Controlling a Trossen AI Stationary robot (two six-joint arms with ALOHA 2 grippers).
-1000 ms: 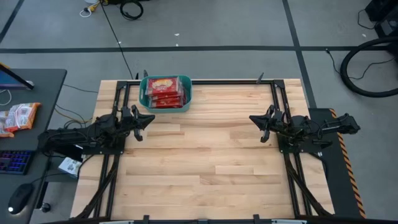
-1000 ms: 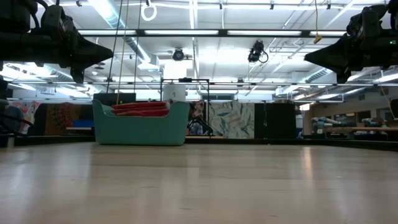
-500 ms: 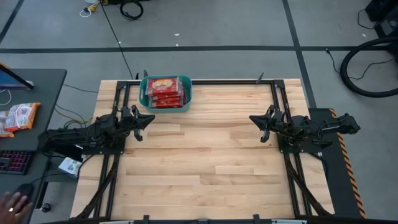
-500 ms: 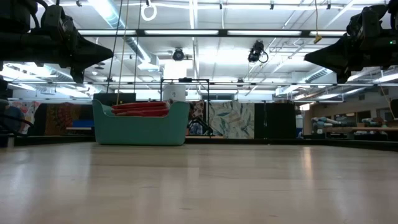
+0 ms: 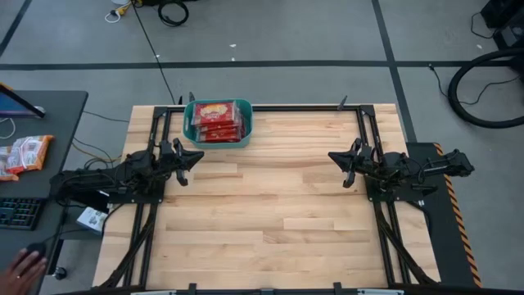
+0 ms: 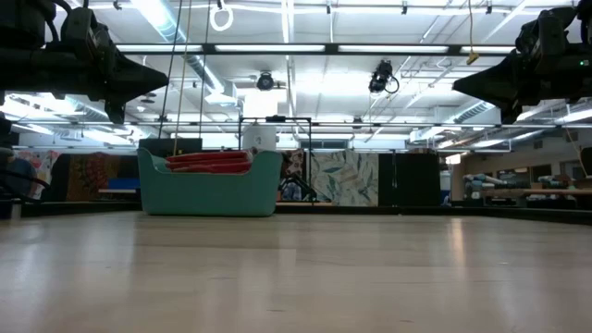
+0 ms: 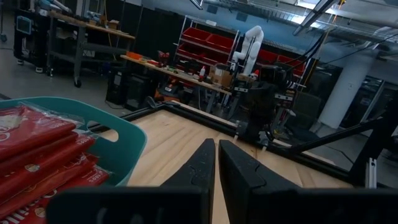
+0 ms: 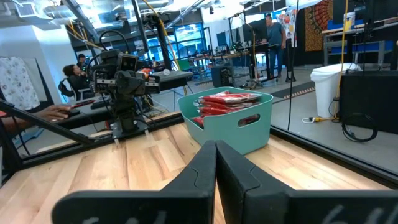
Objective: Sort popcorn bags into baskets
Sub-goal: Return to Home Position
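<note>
Popcorn bags (image 5: 218, 120) in teal basket (image 5: 187, 123) (left gripper (image 5: 196, 157), right gripper (image 5: 332, 156): jaws together)

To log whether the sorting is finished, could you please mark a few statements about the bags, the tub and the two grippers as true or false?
1. No popcorn bags lie loose on the wooden table; they are stacked in the teal tub. True.
2. The left gripper holds a bag. False: it is shut on nothing, over the table's left side.
3. The tub stands at the table's middle. False: it stands at the far edge, nearer the left arm.
4. The right gripper is shut and empty. True.
5. The right gripper reaches into the tub. False: it hangs over the table's right side, well apart from the tub.
</note>
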